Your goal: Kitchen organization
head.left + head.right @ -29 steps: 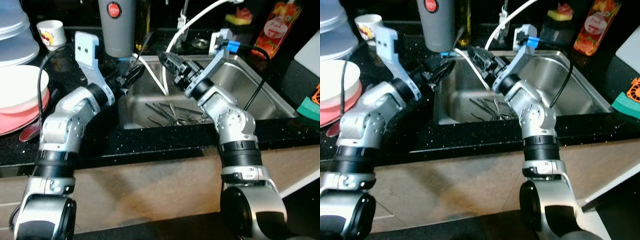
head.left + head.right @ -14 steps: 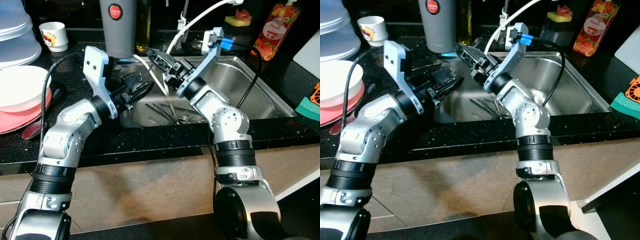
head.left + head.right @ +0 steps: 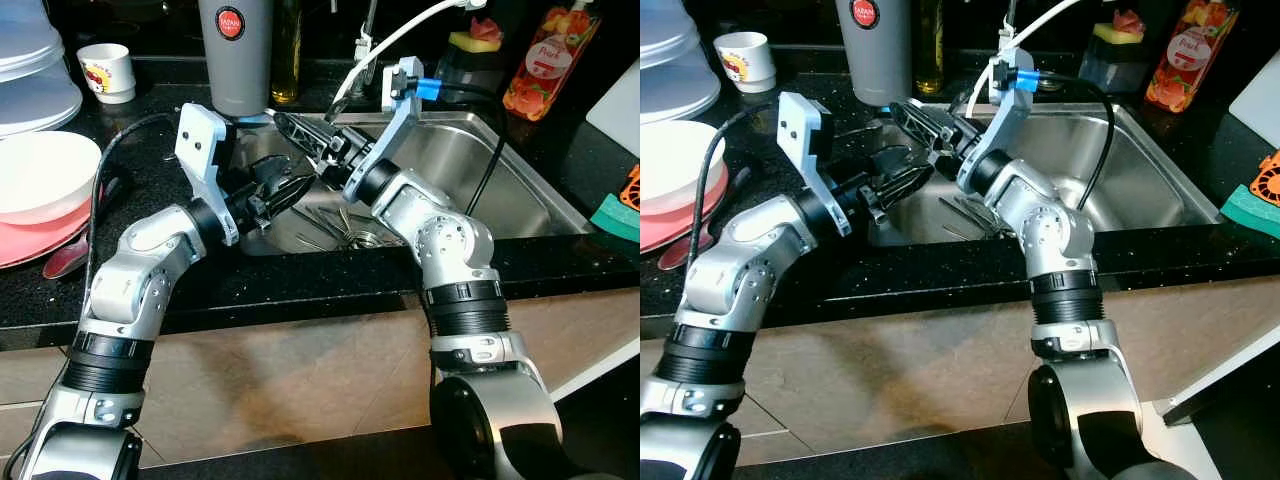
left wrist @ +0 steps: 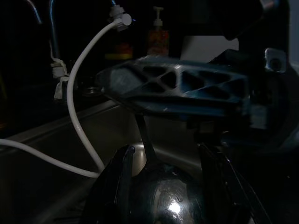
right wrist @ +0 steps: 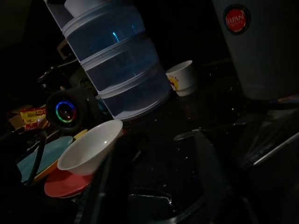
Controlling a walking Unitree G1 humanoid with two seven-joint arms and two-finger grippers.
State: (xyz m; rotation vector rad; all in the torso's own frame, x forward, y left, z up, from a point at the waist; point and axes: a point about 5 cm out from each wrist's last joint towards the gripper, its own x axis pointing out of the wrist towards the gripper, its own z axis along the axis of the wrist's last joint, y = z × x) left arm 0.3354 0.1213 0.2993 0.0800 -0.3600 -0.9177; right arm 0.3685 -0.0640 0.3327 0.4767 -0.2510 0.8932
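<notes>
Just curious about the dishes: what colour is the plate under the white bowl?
The plate under the white bowl is pink-red, clearest in the left eye view.

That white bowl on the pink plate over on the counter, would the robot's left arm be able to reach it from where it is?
Probably yes. The white bowl sits on the left counter with nothing between it and the left gripper, which is over the sink edge. But that gripper seems to hold a spoon, so it isn't free to grasp.

One grey tumbler (image 3: 235, 55), one white cup (image 3: 106, 71), one white bowl (image 3: 40, 175), two bottles (image 3: 538, 62).
</notes>
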